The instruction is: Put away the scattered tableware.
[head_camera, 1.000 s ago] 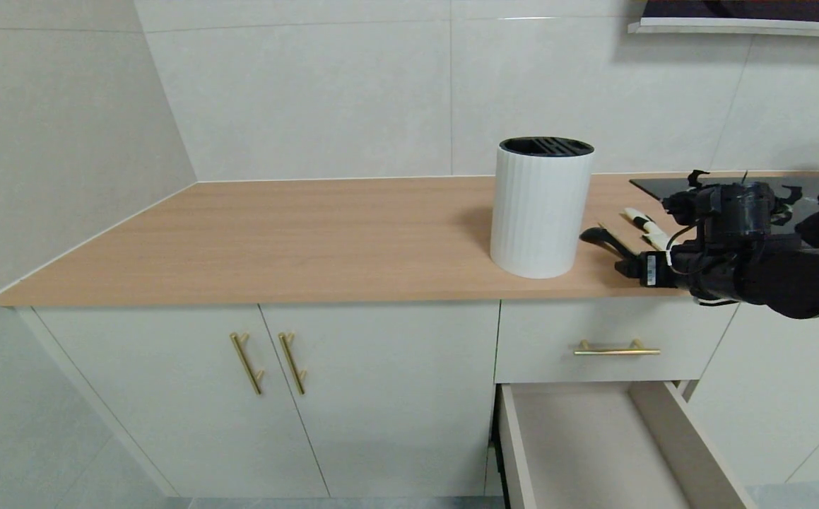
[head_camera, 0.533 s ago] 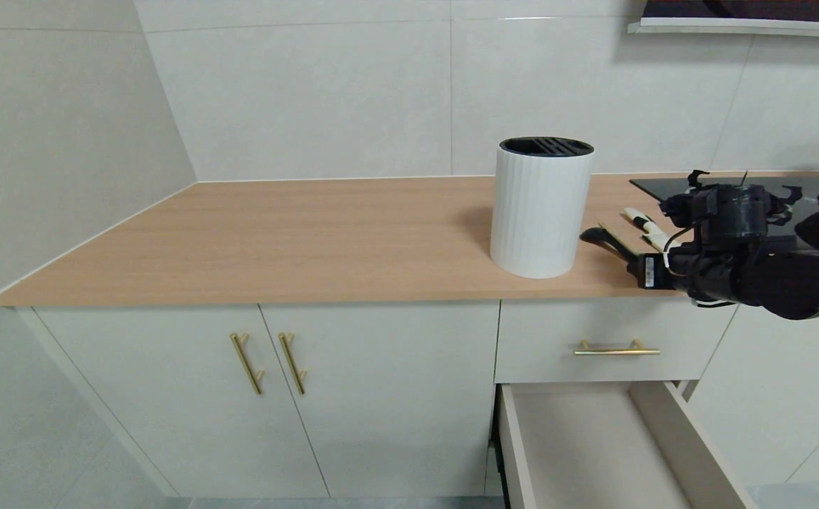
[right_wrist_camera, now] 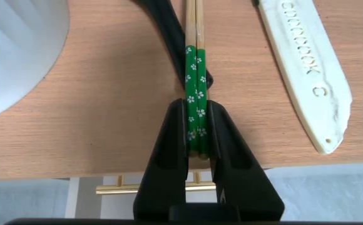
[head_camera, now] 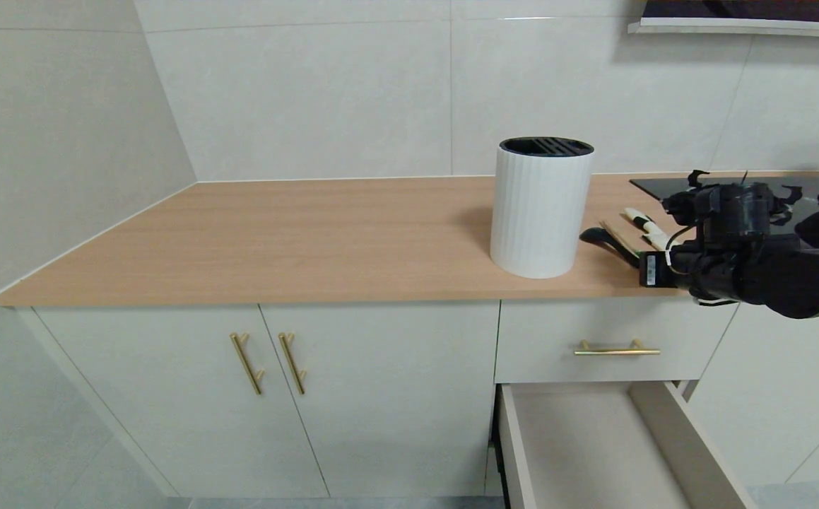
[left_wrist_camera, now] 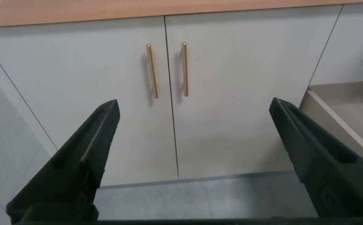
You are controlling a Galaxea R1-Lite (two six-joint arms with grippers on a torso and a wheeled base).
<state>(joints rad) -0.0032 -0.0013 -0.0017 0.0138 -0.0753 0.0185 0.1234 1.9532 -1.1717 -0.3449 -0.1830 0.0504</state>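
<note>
A pair of chopsticks [right_wrist_camera: 195, 87] with green flowered ends lies on the wooden counter [head_camera: 296, 233], across a black utensil handle [right_wrist_camera: 169, 37]. My right gripper [right_wrist_camera: 196, 134] is shut on the green ends near the counter's front edge. In the head view the right gripper [head_camera: 641, 267] sits just right of the white ribbed holder [head_camera: 540, 207], with the chopsticks [head_camera: 617, 237] and a black utensil [head_camera: 601, 240] beside it. A white-handled knife [right_wrist_camera: 306, 62] lies close by, also seen as the knife [head_camera: 644, 225] on the counter. My left gripper [left_wrist_camera: 194, 169] hangs open facing the cabinet doors.
An open drawer [head_camera: 593, 445] stands out below the right gripper, under a shut drawer with a gold handle [head_camera: 615, 349]. A black cooktop [head_camera: 734, 191] lies at the counter's far right. The double cabinet doors [head_camera: 268, 396] have gold handles.
The right gripper has stayed in place at the counter edge; its fingers have come together on the chopsticks' ends.
</note>
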